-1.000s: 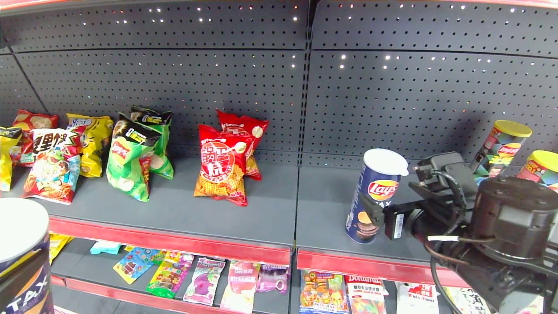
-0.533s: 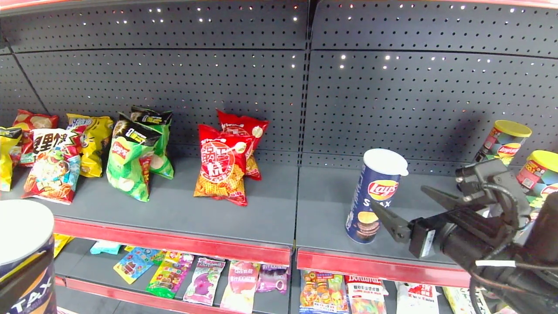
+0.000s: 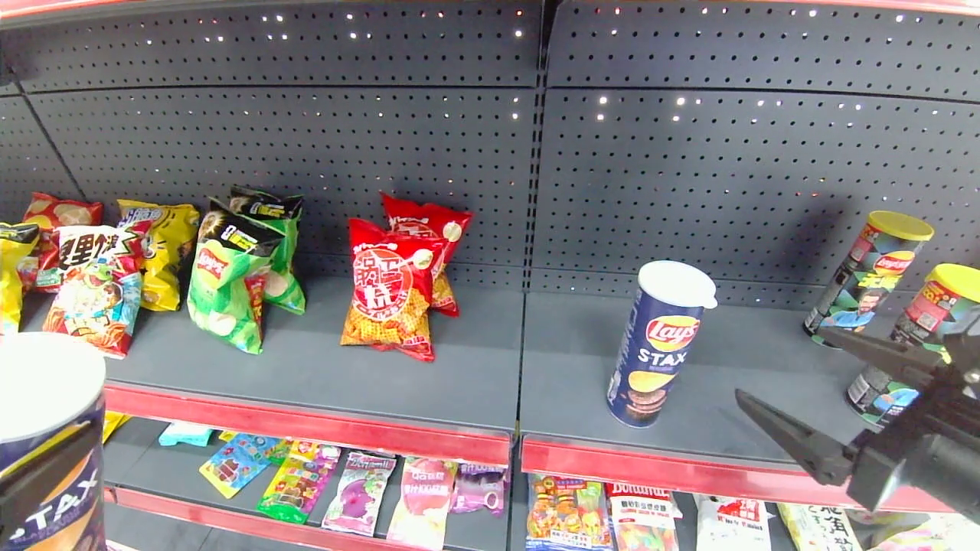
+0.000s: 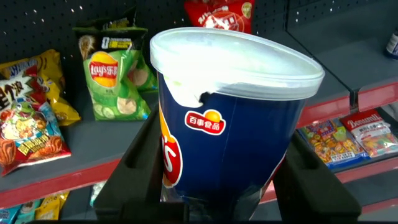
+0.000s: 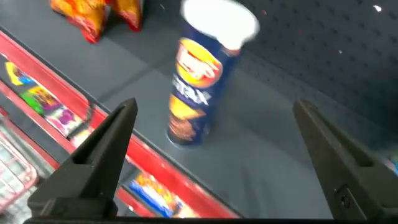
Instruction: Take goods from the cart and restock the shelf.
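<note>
1 blue chip can [image 3: 660,344] stands upright on the grey shelf [image 3: 321,375], in its right bay close to the red front edge. The right gripper [image 3: 781,363] is near it, not touching, jaws spread wide and holding nothing. A 2nd blue can [image 4: 230,118] sits clamped in the left gripper [image 4: 219,146] before the shelf's left end; 2 yellow-lidded cans [image 3: 880,268] stand farther right.

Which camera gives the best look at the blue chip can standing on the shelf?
The head view: the shelf can shows whole and upright, white lid to base. The right wrist view shows it too, from above, beyond the open right gripper. The left wrist view looks at the other can in the left gripper.
</note>
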